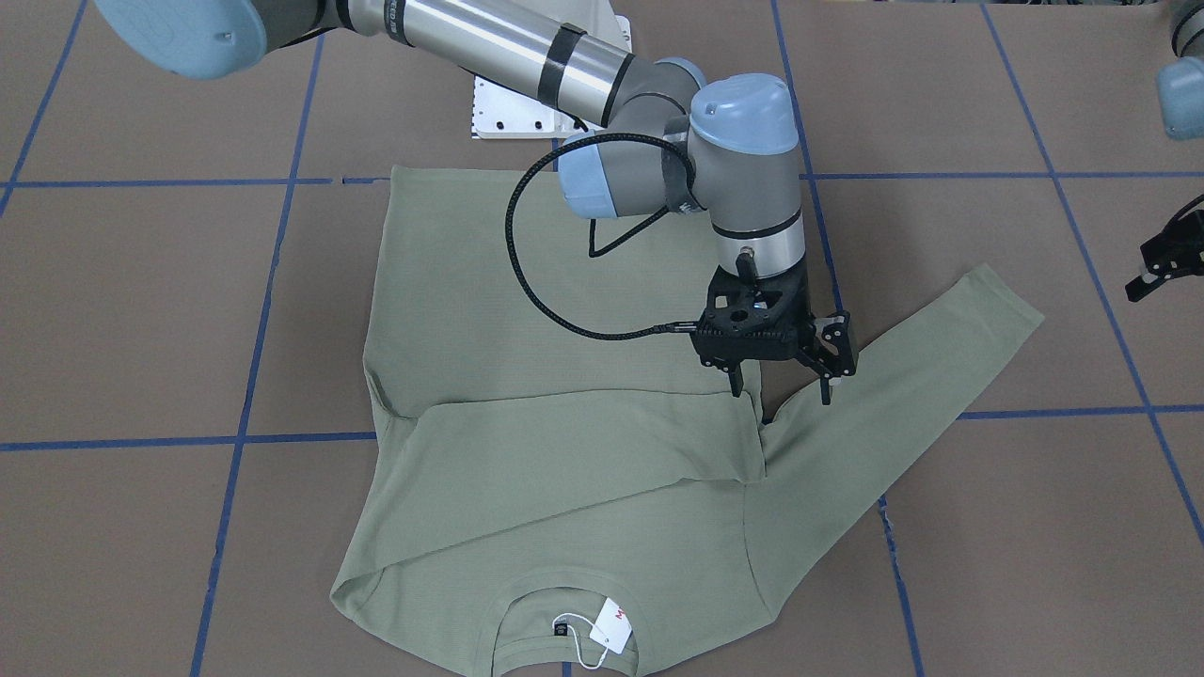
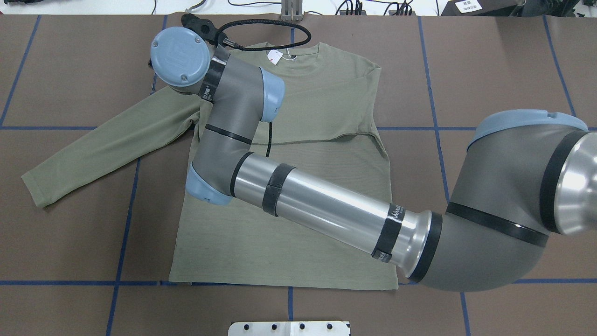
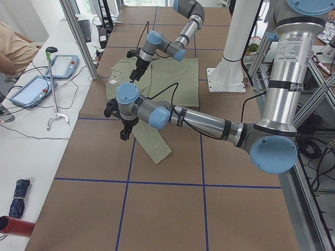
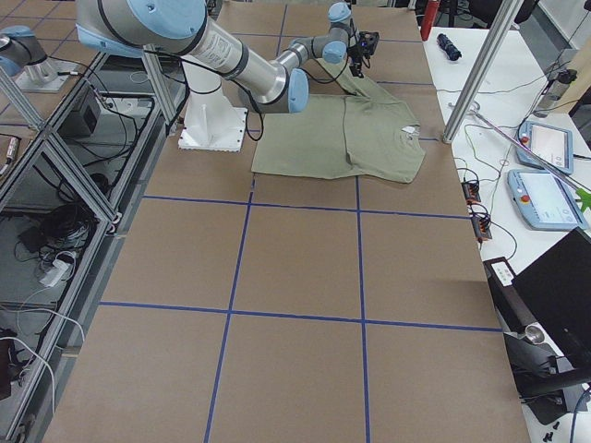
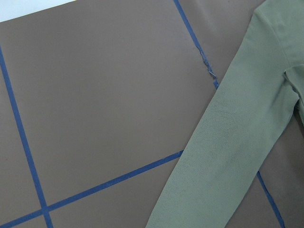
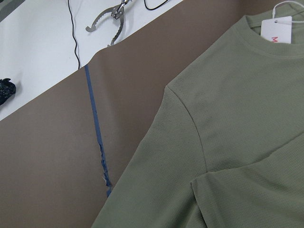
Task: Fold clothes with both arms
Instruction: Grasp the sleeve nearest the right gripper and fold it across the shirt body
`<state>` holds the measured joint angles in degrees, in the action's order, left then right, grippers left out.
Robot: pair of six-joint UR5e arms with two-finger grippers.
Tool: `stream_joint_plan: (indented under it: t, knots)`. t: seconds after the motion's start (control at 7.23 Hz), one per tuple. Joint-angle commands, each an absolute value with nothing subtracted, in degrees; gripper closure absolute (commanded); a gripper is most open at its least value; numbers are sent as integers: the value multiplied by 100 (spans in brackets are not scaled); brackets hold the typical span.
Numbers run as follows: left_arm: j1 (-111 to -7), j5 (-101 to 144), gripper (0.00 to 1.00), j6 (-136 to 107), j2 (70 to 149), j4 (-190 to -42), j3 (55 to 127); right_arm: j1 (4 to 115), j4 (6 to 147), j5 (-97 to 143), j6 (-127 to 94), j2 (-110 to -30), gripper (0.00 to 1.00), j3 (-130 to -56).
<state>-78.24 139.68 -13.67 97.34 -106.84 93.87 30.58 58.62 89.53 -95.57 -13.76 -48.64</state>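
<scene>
On the brown, blue-taped table [image 1: 141,310], the black right pincer [image 1: 781,395] stands wide open and empty over the pale sage-green long-sleeved knit shirt [image 1: 527,310]. The left pincer [image 1: 1164,261] is also wide open and empty.

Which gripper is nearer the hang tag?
Right: right gripper hovers over the shirt at its armpit, hem-side of the hang tag; left gripper is off it, beside the outstretched sleeve.

Red "M" on white hang tag [image 6: 277,29] at shirt [image 6: 237,118] neck; remainder cut off.
</scene>
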Motion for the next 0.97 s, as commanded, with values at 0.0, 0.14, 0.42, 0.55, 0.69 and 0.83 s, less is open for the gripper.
stream_joint_plan:
  t: [0.0,0.14,0.42,0.55,0.69,0.83]
  knots:
    - [-7053,13861,1,-2632,9739,-11538,8616,3224,6936,9017,-9607,-2507,3,-6774]
    - [-7049,13860,3,-2706,9616,-11810,8387,3339,7013,9296,-9615,-2931,4,-7342]
    - [-7022,14253,6,-2803,9563,-12373,7771,3489,6943,9483,-9598,-3619,2,-8083]
    - [-7005,14343,6,-2751,9545,-12497,7482,3507,6943,9483,-9598,-3682,2,-8129]
    - [-6987,14326,6,-2786,9545,-12629,7436,3507,6943,9483,-9606,-3683,2,-8130]
    - [-6900,14300,11,-2725,9510,-12726,7322,3507,6952,9483,-9606,-3700,2,-8139]
